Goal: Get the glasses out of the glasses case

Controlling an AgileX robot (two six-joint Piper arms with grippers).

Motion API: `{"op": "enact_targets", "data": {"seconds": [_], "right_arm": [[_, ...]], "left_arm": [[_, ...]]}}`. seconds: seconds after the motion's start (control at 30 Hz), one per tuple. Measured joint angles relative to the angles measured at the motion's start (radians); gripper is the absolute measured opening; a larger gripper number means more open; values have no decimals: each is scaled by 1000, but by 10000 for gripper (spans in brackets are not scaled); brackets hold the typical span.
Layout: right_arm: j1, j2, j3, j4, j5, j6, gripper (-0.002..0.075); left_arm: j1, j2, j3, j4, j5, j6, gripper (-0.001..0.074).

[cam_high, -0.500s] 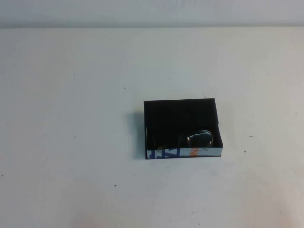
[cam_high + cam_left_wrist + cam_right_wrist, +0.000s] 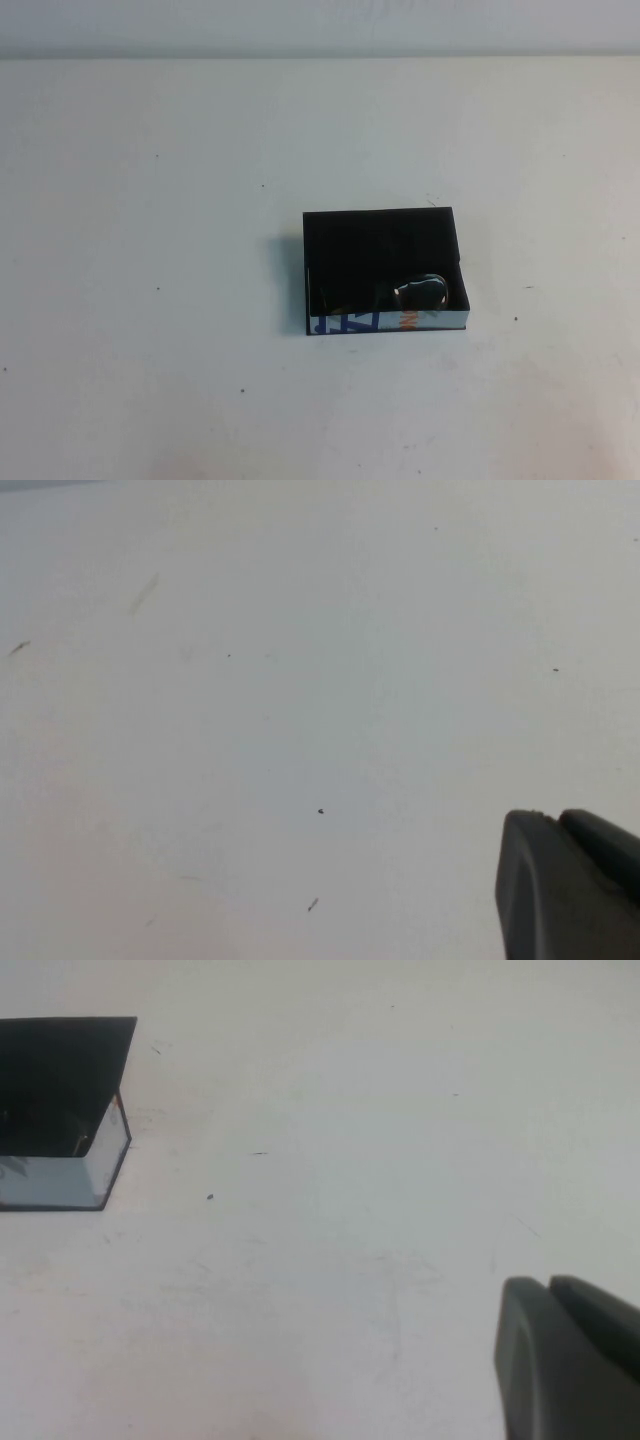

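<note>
The glasses case (image 2: 366, 243) is an open black box right of the table's middle, its white side edge printed in blue and orange facing me. The glasses (image 2: 420, 290) lie inside it, in the near right corner, with one greyish lens showing. The case also shows in the right wrist view (image 2: 52, 1168), and its inside is dark there. My right gripper (image 2: 548, 1284) is shut and empty over bare table, well away from the case. My left gripper (image 2: 553, 818) is shut and empty over bare table. Neither arm shows in the high view.
The white table (image 2: 150, 250) has small dark specks. Its far edge meets a pale wall (image 2: 300, 25) at the back.
</note>
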Motion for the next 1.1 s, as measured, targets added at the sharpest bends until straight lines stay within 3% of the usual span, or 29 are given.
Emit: {"op": "enact_targets", "data": {"seconds": [0.6,0.97,1.1], "right_arm": [[0,0,-21,154,5,0,-18],[0,-5,-404,312,16,0,-18],[0,-8,-441,339,24,0,-18]], "left_arm": [[0,0,0,0,0,0,-5],[0,0,0,0,0,0,-5],[0,0,0,0,0,0,-5]]}}
